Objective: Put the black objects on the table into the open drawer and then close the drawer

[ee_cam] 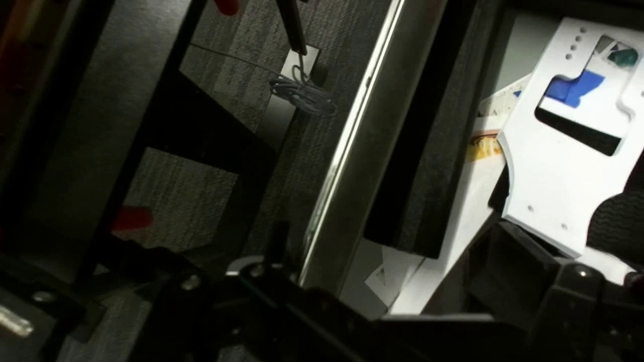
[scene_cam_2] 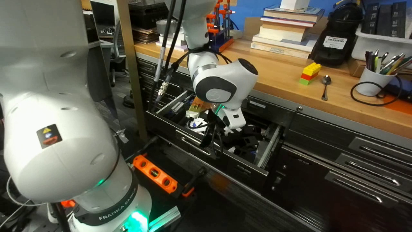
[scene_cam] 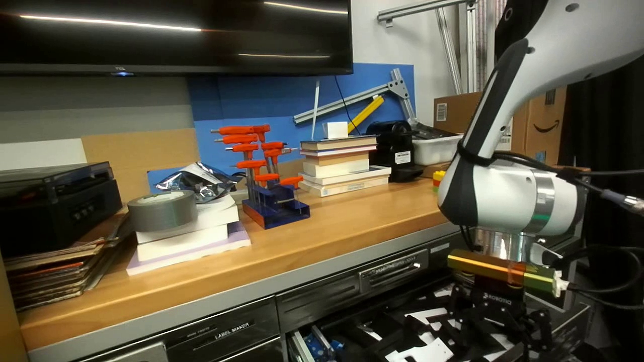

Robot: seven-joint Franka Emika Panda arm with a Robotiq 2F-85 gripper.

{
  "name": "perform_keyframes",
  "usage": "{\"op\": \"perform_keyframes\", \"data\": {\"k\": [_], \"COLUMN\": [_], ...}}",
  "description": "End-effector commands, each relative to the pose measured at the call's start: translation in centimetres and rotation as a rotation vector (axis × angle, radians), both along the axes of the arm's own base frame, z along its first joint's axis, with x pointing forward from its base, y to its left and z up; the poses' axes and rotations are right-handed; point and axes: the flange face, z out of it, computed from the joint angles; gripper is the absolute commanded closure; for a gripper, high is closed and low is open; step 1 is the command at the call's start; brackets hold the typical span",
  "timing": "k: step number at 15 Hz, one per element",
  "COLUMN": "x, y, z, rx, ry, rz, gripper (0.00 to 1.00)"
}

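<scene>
Your gripper [scene_cam: 497, 327] hangs at the open drawer [scene_cam_2: 230, 165], its two fingers spread apart; in the wrist view the drawer's front wall [ee_cam: 375, 146] runs down between them, and whether either finger touches it you cannot tell; in an exterior view black pieces [scene_cam_2: 249, 142] lie inside the drawer, heaped toward the end nearer the spoon [scene_cam_2: 326, 81] (which of these dark shapes are the task's own is hard to make out); a white plate [ee_cam: 553, 176] with cut-outs lies in there too, near one finger.

Around you, thick cables [scene_cam_2: 160, 66] hang beside the arm [scene_cam: 513, 196] in front of one corner of the drawer, and others loop close to the gripper; an orange level [scene_cam_2: 155, 174] sits low between the front wall and the robot's base [scene_cam_2: 111, 203]; in the wrist view a coil of grey cord [ee_cam: 304, 95] shows on the floor side of the front wall; up on the bench [scene_cam: 347, 221] you have a roll of tape [scene_cam: 163, 213] and a shiny bag [scene_cam: 196, 181] on books [scene_cam: 183, 246], red-handled keys [scene_cam: 239, 138] in a blue stand [scene_cam: 274, 210], a taller pile of books [scene_cam: 344, 173] with a black machine [scene_cam: 390, 151] beside it, then toy bricks [scene_cam_2: 310, 73], the spoon and a cup of pens [scene_cam_2: 370, 82], all well apart from your gripper.
</scene>
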Motion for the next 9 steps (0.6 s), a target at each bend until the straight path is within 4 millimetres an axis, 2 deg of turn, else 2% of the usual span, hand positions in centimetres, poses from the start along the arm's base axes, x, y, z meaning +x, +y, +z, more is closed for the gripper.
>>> {"op": "perform_keyframes", "data": {"k": [1,9], "x": [2.1,5.3], "y": [-0.7,-0.3], "z": [-0.9,-1.7], "rx": [0.084,0.216], "ry": [-0.107,-0.375], "rz": [0.033,0.046], "gripper": [0.00,0.00]}}
